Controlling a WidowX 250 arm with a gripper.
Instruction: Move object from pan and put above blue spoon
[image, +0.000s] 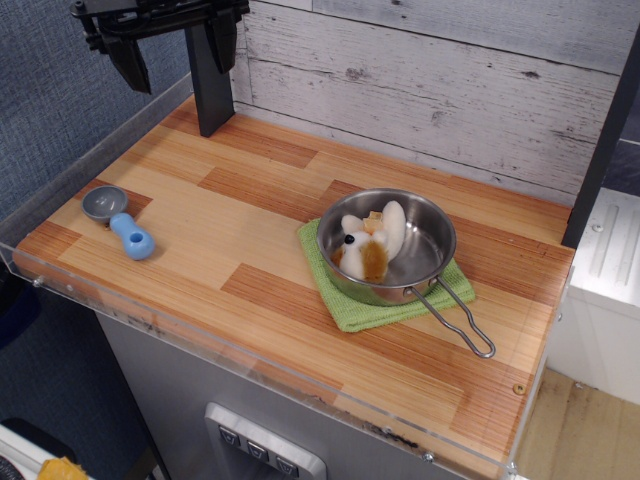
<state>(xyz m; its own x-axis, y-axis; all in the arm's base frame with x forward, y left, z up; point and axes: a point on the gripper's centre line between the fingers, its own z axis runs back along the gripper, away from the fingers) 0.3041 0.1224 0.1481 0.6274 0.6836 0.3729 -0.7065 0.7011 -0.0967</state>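
Firstly, worktop (250, 230): wood-striped surface with a clear raised edge, carrying every item listed below and backing onto a whitewashed plank wall (450, 90).

Tool (178, 45): black, hanging at the far left corner above the worktop, well apart from the other items; its two prongs are standing spread apart and gripping nothing.

Pan (425, 245): round shiny steel, sitting right of centre, its thin wire loop handle pointing toward the near right.

Green cloth (350, 310): lying flat under the pan, its corners showing around the base.

Plush animal (370, 245): white with tan-orange patches and a black bead eye, lying inside the pan toward its left side, long ears pointing away toward the far right.

Blue spoon (120, 222): resting at the left edge of the worktop, grey bowl toward the far left, chunky light-blue handle with its end hole pointing toward the near right; well apart from the pan.
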